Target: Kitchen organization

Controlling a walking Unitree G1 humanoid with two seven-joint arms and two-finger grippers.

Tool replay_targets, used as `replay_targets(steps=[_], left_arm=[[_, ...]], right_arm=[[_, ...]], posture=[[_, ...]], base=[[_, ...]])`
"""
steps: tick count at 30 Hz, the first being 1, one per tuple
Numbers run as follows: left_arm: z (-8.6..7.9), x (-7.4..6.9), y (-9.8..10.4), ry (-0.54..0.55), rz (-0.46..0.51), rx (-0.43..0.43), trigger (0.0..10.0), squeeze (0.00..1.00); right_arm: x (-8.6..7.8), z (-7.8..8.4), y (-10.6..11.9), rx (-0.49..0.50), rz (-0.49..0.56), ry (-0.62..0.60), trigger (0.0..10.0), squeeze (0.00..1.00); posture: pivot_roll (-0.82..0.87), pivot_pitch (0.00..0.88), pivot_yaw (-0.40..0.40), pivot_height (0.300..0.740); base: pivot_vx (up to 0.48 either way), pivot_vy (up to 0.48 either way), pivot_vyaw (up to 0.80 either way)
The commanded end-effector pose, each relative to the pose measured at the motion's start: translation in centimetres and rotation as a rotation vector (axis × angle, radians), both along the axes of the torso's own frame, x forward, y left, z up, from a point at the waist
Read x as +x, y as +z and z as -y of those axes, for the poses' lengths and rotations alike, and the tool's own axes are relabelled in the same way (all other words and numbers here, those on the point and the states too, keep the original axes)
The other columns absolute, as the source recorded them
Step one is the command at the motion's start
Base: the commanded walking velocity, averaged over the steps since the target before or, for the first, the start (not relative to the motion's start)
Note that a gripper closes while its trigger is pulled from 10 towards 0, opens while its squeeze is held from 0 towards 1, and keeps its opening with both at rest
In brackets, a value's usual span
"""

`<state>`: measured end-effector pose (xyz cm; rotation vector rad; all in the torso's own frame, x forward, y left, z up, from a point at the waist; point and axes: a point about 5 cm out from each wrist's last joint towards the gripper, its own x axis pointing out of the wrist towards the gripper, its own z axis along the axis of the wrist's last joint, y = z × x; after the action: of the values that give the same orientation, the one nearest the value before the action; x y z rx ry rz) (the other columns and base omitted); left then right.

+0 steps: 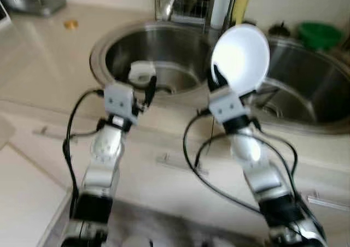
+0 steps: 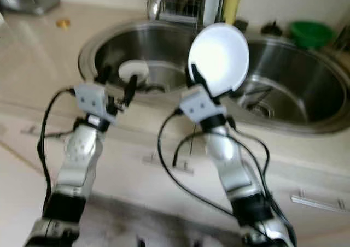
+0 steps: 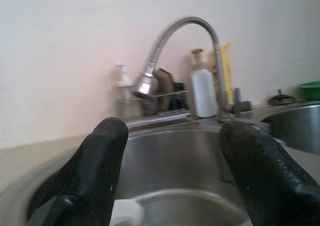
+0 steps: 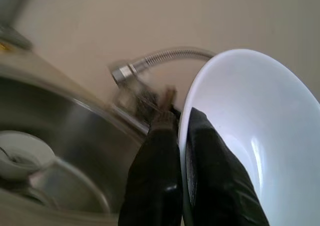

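Note:
My right gripper (image 1: 217, 78) is shut on the rim of a white bowl (image 1: 241, 56), held up on edge above the divider between the two steel sink basins; the bowl (image 4: 260, 136) has one finger inside and one outside. My left gripper (image 1: 146, 84) stands open over the front rim of the left basin (image 1: 158, 53), with nothing between its fingers (image 3: 95, 176). A small white cup-like piece (image 2: 133, 70) lies inside the left basin just beyond that gripper, and the same white piece (image 4: 20, 153) appears low in the right wrist view.
A curved faucet (image 3: 185, 46) rises behind the left basin, with a dish rack (image 1: 183, 7), a white bottle (image 3: 204, 91) and a yellow item beside it. The right basin (image 1: 306, 88) has a green bowl (image 1: 320, 35) behind it. Beige counter (image 1: 38, 61) lies left; drawer fronts run below.

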<state>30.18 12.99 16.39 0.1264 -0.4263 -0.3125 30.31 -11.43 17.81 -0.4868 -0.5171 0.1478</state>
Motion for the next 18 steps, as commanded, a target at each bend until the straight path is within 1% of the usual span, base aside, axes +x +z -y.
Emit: replay_targets(steps=[1, 2, 5, 7, 8, 9, 10, 11, 13, 15, 16, 17, 18], left_arm=[[0.5, 0.0, 0.2, -0.015, 0.010, 0.008, 10.0, 0.00], [0.5, 0.0, 0.2, -0.014, 0.010, 0.008, 10.0, 0.00], [0.5, 0.1, 0.2, -0.014, 0.010, 0.008, 10.0, 0.00], [0.5, 0.1, 0.2, -0.014, 0.009, 0.008, 10.0, 0.00], [0.7, 0.1, 0.2, -0.021, 0.007, 0.010, 10.0, 0.00], [0.7, 0.2, 0.2, -0.023, 0.007, 0.010, 10.0, 0.00], [0.8, 0.2, 0.2, -0.024, 0.007, 0.010, 10.0, 0.00], [0.8, 0.2, 0.2, -0.024, 0.007, 0.010, 10.0, 0.00], [0.7, 0.3, 0.3, -0.021, 0.010, 0.011, 10.0, 0.00], [0.7, 0.3, 0.3, -0.017, 0.012, 0.012, 10.0, 0.00], [0.7, 0.3, 0.3, -0.017, 0.012, 0.012, 10.0, 0.00], [0.7, 0.3, 0.3, -0.015, 0.014, 0.012, 10.0, 0.00], [0.7, 0.3, 0.3, -0.015, 0.014, 0.012, 10.0, 0.00]], right_arm=[[0.5, 0.9, -0.5, 0.077, -0.074, -0.026, 10.0, 0.00], [0.8, 1.2, -0.5, 0.096, -0.091, -0.025, 10.0, 0.00], [1.2, 1.7, -0.3, 0.105, -0.100, -0.029, 10.0, 0.00], [1.7, 2.0, -0.3, 0.137, -0.127, -0.034, 10.0, 0.00], [3.2, 2.7, -0.6, 0.165, -0.216, -0.059, 10.0, 0.00], [3.9, 2.9, -0.5, 0.201, -0.247, -0.054, 10.0, 0.00], [4.3, 3.0, -0.4, 0.228, -0.264, -0.049, 10.0, 0.00], [4.3, 3.0, -0.4, 0.228, -0.264, -0.049, 10.0, 0.00], [5.6, 3.3, -0.6, 0.261, -0.336, -0.056, 10.0, 0.00], [6.6, 3.7, -0.8, 0.292, -0.393, -0.076, 10.0, 0.00], [6.6, 3.7, -0.8, 0.292, -0.393, -0.076, 10.0, 0.00], [7.3, 4.7, -1.4, 0.345, -0.471, -0.134, 10.0, 0.00], [7.3, 4.7, -1.4, 0.345, -0.471, -0.134, 10.0, 0.00]], posture=[[0.15, 0.000, -0.044, 0.740], [0.14, 0.000, -0.040, 0.740], [0.14, 0.000, -0.038, 0.740], [0.14, 0.000, -0.037, 0.740], [0.14, 0.000, -0.034, 0.740], [0.14, 0.000, -0.034, 0.740], [0.14, 0.000, -0.034, 0.740], [0.14, 0.000, -0.034, 0.740], [0.15, 0.000, -0.036, 0.740], [0.15, 0.000, -0.039, 0.740], [0.15, 0.000, -0.039, 0.740], [0.16, 0.000, -0.044, 0.740], [0.16, 0.000, -0.044, 0.740]], base=[[0.000, 0.000, 0.00], [0.000, 0.000, 0.00], [0.000, 0.000, 0.00], [0.000, 0.000, 0.00], [0.000, 0.000, 0.00], [0.000, 0.000, 0.00], [0.000, 0.000, 0.00], [0.000, 0.000, 0.00], [0.000, 0.000, 0.00], [0.000, 0.000, 0.00], [0.000, 0.000, 0.00], [0.000, 0.000, 0.00], [0.000, 0.000, 0.00]])
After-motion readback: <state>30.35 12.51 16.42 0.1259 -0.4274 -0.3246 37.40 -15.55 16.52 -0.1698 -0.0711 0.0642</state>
